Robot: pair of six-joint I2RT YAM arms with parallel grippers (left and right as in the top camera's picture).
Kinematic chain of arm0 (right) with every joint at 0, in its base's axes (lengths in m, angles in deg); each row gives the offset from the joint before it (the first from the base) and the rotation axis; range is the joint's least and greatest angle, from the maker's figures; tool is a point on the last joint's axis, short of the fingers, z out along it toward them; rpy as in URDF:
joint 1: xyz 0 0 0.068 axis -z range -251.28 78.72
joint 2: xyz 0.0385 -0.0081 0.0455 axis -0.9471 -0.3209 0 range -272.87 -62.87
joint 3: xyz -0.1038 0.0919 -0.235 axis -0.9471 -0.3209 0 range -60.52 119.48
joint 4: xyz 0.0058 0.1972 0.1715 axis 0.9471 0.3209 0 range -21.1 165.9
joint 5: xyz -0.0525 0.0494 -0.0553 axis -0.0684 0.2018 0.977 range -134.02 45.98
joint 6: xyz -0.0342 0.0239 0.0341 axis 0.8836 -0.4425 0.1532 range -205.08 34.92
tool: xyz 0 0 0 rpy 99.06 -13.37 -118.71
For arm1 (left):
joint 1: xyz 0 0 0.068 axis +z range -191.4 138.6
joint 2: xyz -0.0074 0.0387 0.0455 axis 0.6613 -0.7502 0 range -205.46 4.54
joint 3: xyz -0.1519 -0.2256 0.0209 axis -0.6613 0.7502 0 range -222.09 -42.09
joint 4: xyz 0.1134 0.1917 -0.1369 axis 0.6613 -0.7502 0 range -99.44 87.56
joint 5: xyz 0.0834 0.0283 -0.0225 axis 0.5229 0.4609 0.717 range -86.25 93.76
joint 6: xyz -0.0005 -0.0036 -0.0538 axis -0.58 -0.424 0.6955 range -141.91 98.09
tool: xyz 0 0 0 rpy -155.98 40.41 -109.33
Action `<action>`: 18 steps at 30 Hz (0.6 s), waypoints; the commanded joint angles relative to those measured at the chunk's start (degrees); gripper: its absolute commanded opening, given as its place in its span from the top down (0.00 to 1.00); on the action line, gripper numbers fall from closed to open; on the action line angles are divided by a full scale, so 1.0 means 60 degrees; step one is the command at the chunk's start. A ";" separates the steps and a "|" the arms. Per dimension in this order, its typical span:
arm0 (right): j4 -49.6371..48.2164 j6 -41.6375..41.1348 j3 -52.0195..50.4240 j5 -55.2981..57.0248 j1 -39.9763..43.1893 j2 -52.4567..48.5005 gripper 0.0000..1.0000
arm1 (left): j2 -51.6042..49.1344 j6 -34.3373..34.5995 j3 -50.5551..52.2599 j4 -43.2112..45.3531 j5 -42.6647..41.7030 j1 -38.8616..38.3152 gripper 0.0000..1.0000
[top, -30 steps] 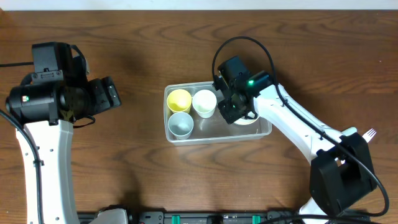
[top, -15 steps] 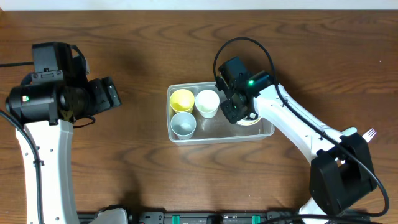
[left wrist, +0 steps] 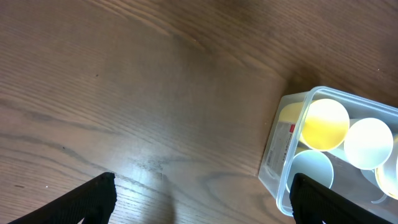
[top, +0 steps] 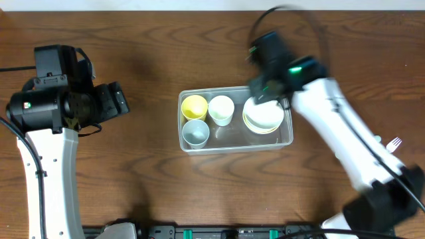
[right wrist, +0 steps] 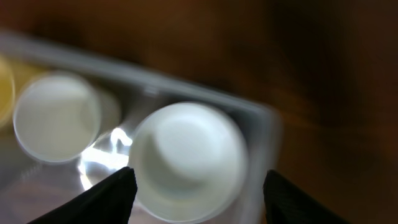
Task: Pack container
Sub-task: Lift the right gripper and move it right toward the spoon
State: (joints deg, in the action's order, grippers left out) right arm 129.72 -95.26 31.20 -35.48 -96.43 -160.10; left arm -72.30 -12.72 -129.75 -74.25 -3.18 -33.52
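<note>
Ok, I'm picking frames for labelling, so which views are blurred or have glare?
Overhead: the right arm is motion-smeared, everything else sharp. Right wrist: whole frame soft, with a bright glare patch on the container floor beside the white bowl. Left wrist: sharp, only a faint sheen on the table.

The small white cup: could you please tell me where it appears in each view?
Overhead: white cup mid-frame in the container, between yellow cup and white bowl.
Left wrist: white cup at the right edge, right of the yellow cup.
Right wrist: white cup left, blurred, beside the white bowl.
Shared landmark: the container's rim.
</note>
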 commanded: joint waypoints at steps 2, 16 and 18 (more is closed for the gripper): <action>0.0659 -0.2772 0.0444 0.0721 0.1909 0.1457 0.25 | -0.0055 0.0084 0.0011 -0.0029 0.0011 0.0051 0.11; 0.0688 -0.4175 -0.2506 -0.0441 0.6127 0.1530 0.01 | -0.0055 0.0087 0.0011 -0.0033 0.0011 0.0051 0.11; 0.0015 -0.4204 -0.3373 -0.0692 0.6357 0.1439 0.01 | -0.0055 0.0087 0.0011 -0.0033 0.0011 0.0051 0.11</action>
State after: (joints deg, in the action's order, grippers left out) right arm 132.13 -117.99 16.54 -37.06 -60.08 -150.31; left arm -72.30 -12.70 -129.75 -74.25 -3.18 -33.52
